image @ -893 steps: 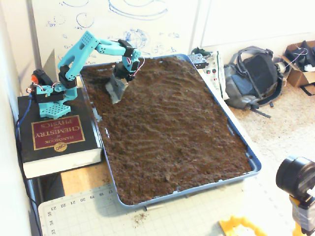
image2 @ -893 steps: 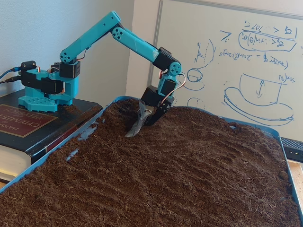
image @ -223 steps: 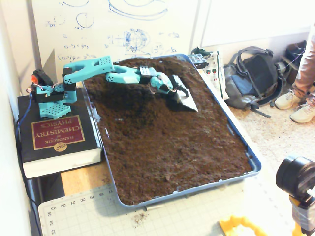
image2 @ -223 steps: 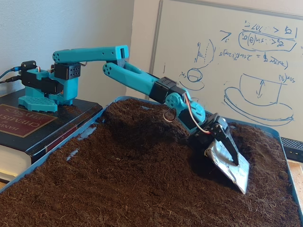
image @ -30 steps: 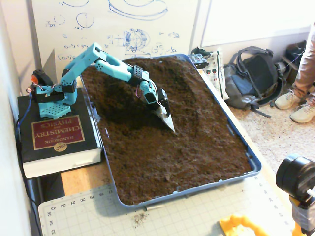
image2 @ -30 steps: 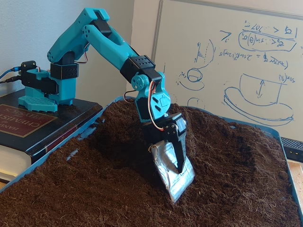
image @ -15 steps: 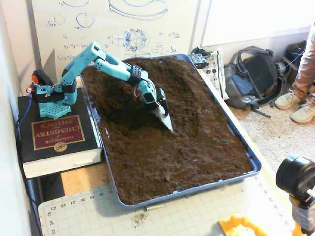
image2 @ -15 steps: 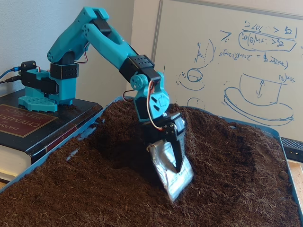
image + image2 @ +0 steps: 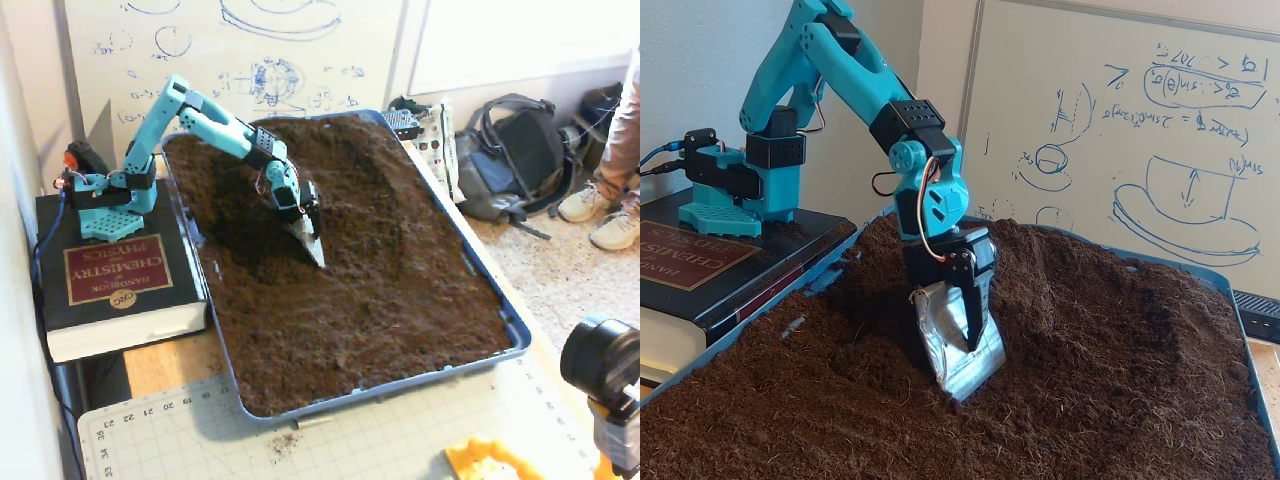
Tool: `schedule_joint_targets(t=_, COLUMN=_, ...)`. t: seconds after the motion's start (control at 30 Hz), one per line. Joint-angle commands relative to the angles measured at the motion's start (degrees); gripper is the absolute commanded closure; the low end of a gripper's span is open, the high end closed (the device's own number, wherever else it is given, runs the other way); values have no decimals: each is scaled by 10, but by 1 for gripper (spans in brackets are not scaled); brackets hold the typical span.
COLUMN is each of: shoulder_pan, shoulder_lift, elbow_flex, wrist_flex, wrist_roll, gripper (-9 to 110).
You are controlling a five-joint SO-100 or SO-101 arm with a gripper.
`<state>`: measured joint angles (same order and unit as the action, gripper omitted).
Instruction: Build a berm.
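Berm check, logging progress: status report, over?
Gripper carrying foil scoop blade, tip in soil, open or shut unclear. Berm raised in tray's far half. Nothing in the way.

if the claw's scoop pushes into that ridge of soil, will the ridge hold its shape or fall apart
The berm looks loose and crumbly, so it would probably crumble and slide rather than move as one piece. Its sloping sides suggest the pile slumps easily. The silver scoop on the claw would likely just plough through.
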<state>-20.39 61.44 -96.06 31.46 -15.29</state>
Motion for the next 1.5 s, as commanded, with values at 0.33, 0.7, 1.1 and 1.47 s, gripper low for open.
schedule_joint_targets(t=0.33, shoulder_pan=0, shoulder_lift=122, elbow_flex=228, wrist_flex=38, wrist_roll=18, gripper=101)
schedule_joint_targets(t=0.7, shoulder_pan=62, shoulder_lift=315, elbow_flex=228, wrist_flex=461, wrist_roll=123, gripper=101)
schedule_joint_targets(t=1.1, shoulder_pan=156, shoulder_lift=428, elbow_flex=-63, wrist_flex=576, wrist_roll=120, gripper=101)
schedule_joint_targets(t=1.47, shoulder_pan=198, shoulder_lift=348, elbow_flex=-444, wrist_flex=147, wrist_roll=120, gripper=101)
